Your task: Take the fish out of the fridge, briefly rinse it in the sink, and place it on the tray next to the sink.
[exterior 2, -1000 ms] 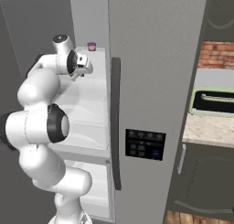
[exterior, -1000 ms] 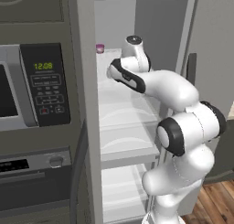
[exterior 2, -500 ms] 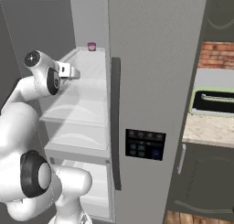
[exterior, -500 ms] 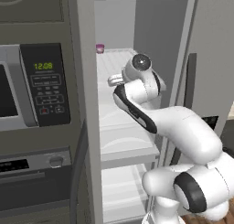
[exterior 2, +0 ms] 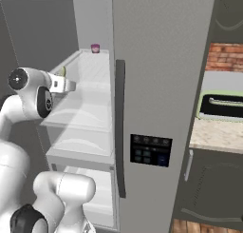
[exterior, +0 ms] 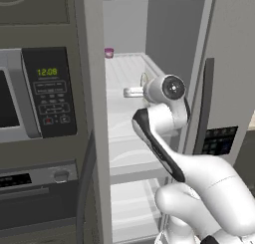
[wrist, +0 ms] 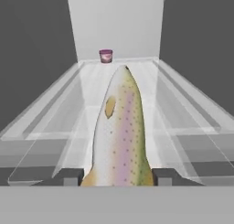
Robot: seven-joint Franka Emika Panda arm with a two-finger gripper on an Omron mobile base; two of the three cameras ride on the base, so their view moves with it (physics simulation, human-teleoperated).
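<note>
The fridge (exterior: 149,19) stands open, its pale interior and white translucent shelves (wrist: 151,104) in plain sight, with the dark microwave (exterior: 35,96) built in just beside its left wall. The arm (exterior: 169,138) reaches in front of the fridge's upper shelf, and the gripper (wrist: 118,176) is pinching the fish (wrist: 119,131) between its two fingers, one dark fingertip (wrist: 71,177) pressed against each flank. The fish points straight into the fridge, held above the shelf front. At the fridge's back wall a small purple cup (wrist: 105,56) sits on the same shelf.
</note>
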